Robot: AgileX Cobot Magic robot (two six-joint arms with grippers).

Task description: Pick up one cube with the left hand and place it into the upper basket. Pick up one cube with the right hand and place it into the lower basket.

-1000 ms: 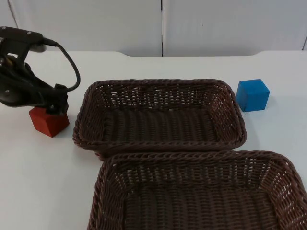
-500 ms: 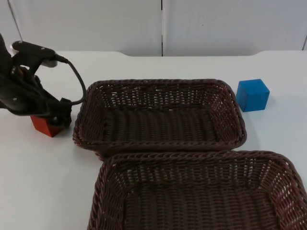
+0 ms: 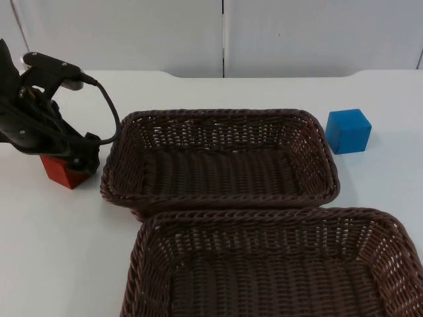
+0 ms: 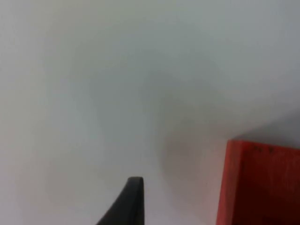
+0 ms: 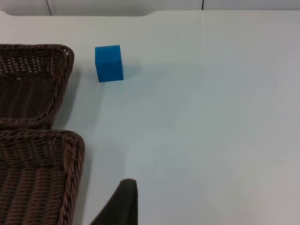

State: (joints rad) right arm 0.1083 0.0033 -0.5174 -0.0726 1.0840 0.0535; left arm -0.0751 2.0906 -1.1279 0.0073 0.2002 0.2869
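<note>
My left tool (image 3: 74, 160) sits over the red cube (image 3: 63, 172), grip state unclear; off-centre closing could knock it away.

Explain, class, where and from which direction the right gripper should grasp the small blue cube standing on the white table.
Grip the small blue cube across two opposite vertical faces, coming from above. It sits flat on the white table, apart from the upper brown wicker basket, so fingers likely fit on either side. The left gripper is at the red cube.
</note>
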